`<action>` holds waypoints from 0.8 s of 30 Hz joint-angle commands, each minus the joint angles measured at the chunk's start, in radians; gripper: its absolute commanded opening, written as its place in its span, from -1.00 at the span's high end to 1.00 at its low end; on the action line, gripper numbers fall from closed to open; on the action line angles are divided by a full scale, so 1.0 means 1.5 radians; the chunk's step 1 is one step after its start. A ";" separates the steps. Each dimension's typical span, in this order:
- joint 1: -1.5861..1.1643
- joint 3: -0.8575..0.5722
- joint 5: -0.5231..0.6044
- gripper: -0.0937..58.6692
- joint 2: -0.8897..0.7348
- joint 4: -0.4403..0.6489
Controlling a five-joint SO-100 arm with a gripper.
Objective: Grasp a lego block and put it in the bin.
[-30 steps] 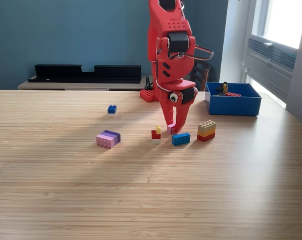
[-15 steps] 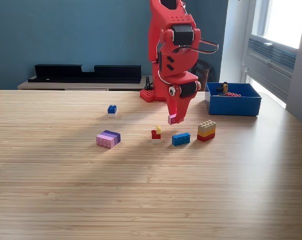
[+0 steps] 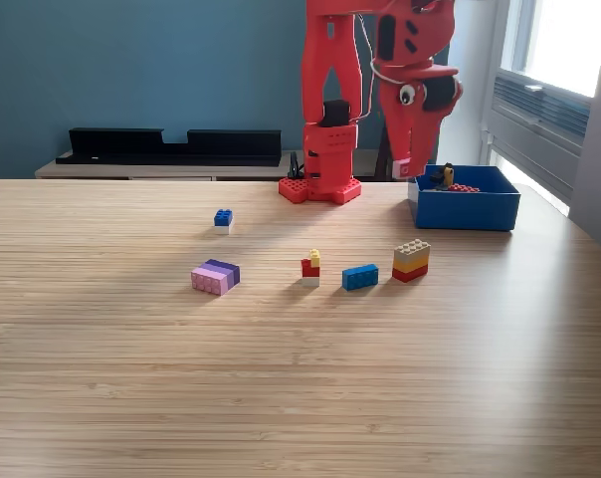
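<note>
My red gripper (image 3: 408,169) hangs high at the back right, just over the left wall of the bright blue bin (image 3: 470,211). Its jaws look closed on a small pink lego block (image 3: 401,171) that barely shows at the tips. The bin holds a red block (image 3: 464,187) and a yellow-and-black piece (image 3: 447,176). On the table lie a small blue block (image 3: 223,217), a pink-and-purple block (image 3: 216,276), a red, yellow and white block (image 3: 310,267), a blue block (image 3: 360,277) and a tan, yellow and red stack (image 3: 411,260).
The arm's red base (image 3: 320,189) stands at the table's far edge, left of the bin. Behind it a low sideboard carries long black items (image 3: 171,145). A window and a wall close off the exterior view's right.
The gripper lifted the pink block off the table beside the blue block, then swung up and toward the exterior view's right until it reached the bin's left wall.
</note>
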 commanded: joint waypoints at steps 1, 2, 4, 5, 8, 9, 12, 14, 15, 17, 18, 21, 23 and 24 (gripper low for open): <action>-0.157 -0.031 0.051 1.00 0.080 0.015; -0.180 -0.031 0.058 1.00 0.080 0.015; -0.225 -0.031 0.069 1.00 0.080 0.015; -0.246 -0.031 0.074 1.00 0.080 0.015; -0.306 -0.032 0.080 1.00 0.079 0.015; -0.321 -0.032 0.081 1.00 0.079 0.015; -0.360 -0.032 0.084 1.00 0.078 0.014; -0.383 -0.029 0.083 1.00 0.078 0.014; -0.394 -0.029 0.083 1.00 0.078 0.014; -0.411 -0.028 0.080 1.00 0.078 0.014; -0.417 -0.027 0.075 1.00 0.078 0.013; -0.427 -0.020 0.060 0.99 0.078 0.012; -0.428 -0.016 0.055 0.99 0.078 0.011; -0.428 -0.012 0.051 0.86 0.078 0.011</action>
